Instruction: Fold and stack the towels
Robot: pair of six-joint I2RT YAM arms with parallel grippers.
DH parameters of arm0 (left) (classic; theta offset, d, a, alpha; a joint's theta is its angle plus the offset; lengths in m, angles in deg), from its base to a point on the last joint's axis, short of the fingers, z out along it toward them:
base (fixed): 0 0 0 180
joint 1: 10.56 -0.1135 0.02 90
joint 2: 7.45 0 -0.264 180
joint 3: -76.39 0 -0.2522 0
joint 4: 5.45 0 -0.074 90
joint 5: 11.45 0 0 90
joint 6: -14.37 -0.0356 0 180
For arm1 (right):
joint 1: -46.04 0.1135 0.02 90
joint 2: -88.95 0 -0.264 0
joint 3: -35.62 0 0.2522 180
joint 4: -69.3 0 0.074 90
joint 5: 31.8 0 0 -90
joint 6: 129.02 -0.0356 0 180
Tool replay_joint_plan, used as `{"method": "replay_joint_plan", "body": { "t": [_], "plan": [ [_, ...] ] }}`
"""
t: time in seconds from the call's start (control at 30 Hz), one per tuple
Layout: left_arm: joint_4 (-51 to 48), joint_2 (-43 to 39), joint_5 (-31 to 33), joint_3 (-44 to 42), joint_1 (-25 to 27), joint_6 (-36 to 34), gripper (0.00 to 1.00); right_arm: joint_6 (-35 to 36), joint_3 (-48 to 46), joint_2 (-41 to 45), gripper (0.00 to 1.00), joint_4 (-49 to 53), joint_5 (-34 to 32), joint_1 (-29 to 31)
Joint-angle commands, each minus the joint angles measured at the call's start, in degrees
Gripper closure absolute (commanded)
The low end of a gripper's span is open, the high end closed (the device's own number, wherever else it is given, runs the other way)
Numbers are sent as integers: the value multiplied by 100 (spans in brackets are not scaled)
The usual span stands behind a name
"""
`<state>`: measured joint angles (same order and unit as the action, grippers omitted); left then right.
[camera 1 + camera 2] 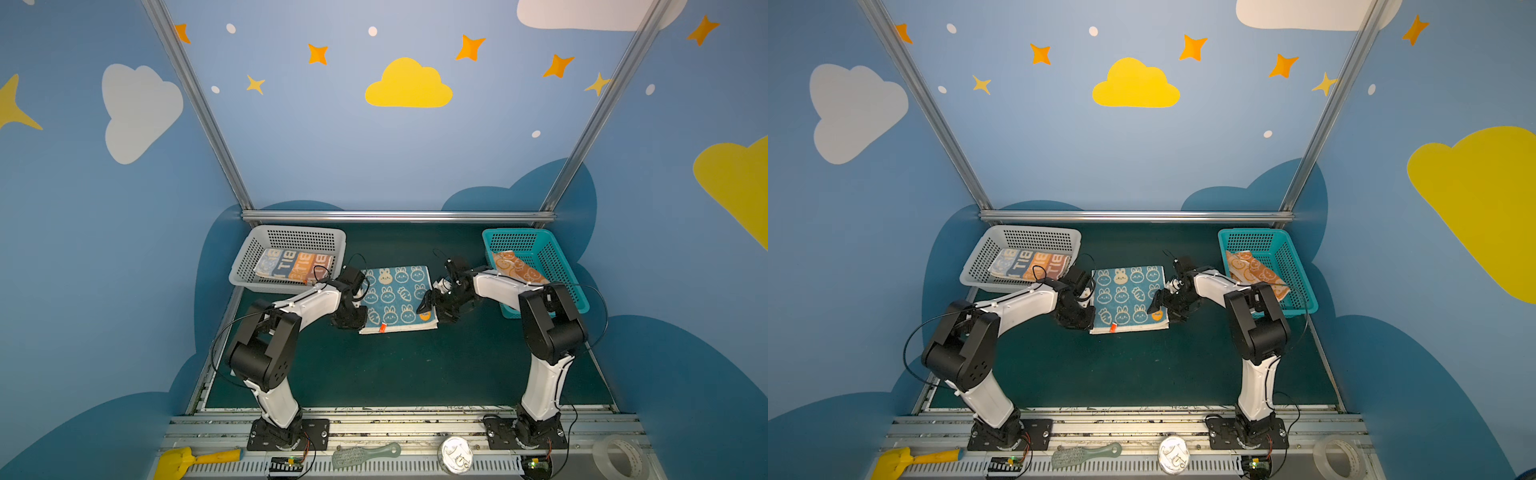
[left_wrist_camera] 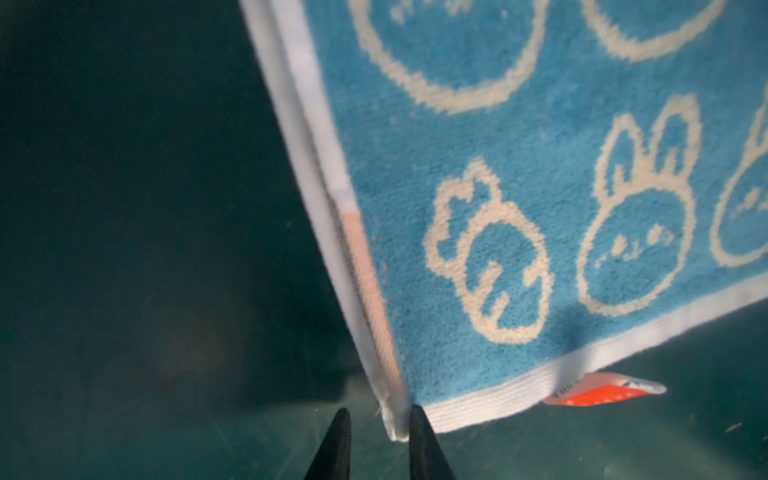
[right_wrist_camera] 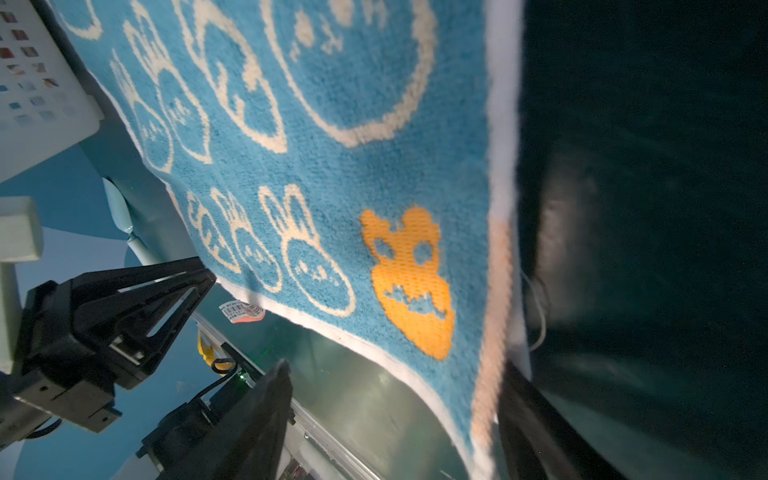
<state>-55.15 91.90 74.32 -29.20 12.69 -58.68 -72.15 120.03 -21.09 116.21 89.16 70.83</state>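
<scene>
The blue towel [image 1: 395, 299] [image 1: 1127, 297] lies on the dark green mat, folded double, its orange tag [image 1: 382, 328] at the near edge. My left gripper [image 2: 380, 411] is at its near left corner, jaws slightly open, the doubled white hem [image 2: 395, 419] resting against one finger. At the near right corner my right gripper [image 3: 395, 365] stands wide open, with the towel's edge [image 3: 490, 332] beside one finger. In both top views the striped towel [image 1: 291, 266] lies in the white basket [image 1: 299, 227]. The orange towel [image 1: 517, 266] lies in the teal basket [image 1: 557, 266].
The white basket stands at the back left and the teal one at the back right, close behind each arm. On the front rail lie a yellow scoop [image 1: 187, 459], a brush [image 1: 365, 455], a metal lid [image 1: 455, 455] and a tape roll [image 1: 619, 457].
</scene>
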Motion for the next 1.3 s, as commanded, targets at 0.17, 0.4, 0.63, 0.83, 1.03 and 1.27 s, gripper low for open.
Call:
{"method": "replay_joint_plan", "body": {
  "t": [0.17,0.4,0.63,0.83,1.03,1.27],
  "plan": [
    [-132,-403,324,286,2,-7,48,168,-269,882,10,681,-661,-52],
    [-94,-791,603,595,67,-69,0,287,-32,1414,10,777,-588,-103],
    [660,-745,408,768,6,343,0,50,336,851,10,215,119,-6],
    [1730,-93,-1568,801,-302,531,0,-144,275,324,10,-266,334,124],
    [1778,34,-257,803,-45,488,0,-185,-148,73,10,-565,439,108],
    [1672,366,116,1044,102,564,0,-59,-563,-74,10,-642,271,-155]
  ]
}}
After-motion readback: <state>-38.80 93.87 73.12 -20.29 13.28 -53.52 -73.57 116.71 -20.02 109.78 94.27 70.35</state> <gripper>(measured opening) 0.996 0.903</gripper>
